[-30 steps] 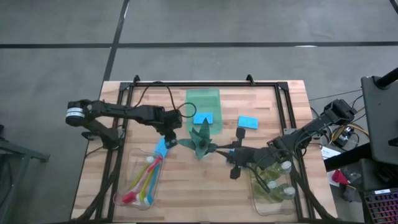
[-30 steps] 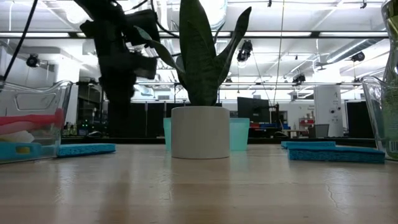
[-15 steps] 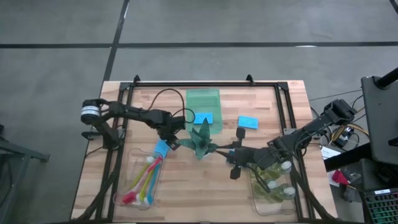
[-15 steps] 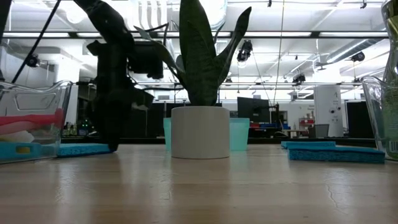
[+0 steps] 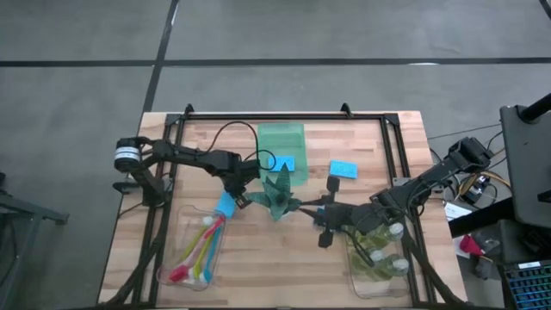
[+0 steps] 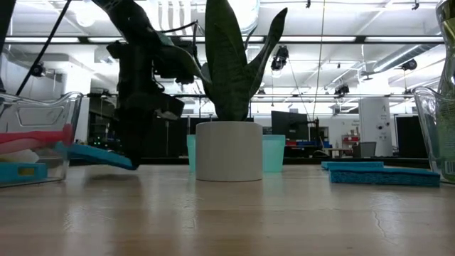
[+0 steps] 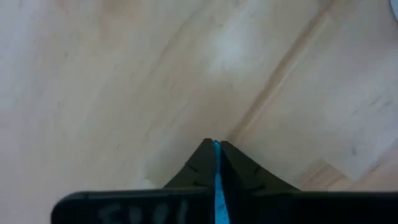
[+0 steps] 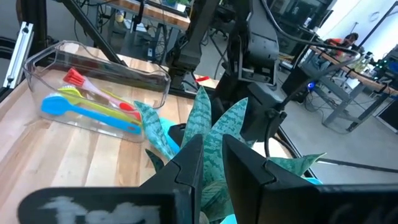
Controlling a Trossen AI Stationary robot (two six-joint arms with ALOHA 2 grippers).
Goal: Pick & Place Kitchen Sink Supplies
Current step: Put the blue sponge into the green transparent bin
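Left gripper (image 5: pixel 238 196): fingers pressed together on a blue sponge (image 5: pixel 226 204), edge-on between the pads in the left wrist view.

Held sponge (image 6: pixel 96 155) hangs tilted, its far end raised off the wooden table (image 5: pixel 284 258), just beside the near end of the clear bin (image 5: pixel 194 250) that holds the red, yellow and blue brushes (image 5: pixel 200 251). Spiky plant (image 5: pixel 277 195) in a white pot stands just right of the left gripper. Right gripper (image 5: pixel 329 226): fingers a narrow gap apart in its wrist view, nothing between them, hovering by the plant, next to the bin (image 5: pixel 379 258) of soap bottles (image 5: pixel 389 230). Second sponge (image 5: pixel 282 163) lies on the green tray (image 5: pixel 281 146); third sponge (image 5: pixel 343 169) on the table right of the tray.
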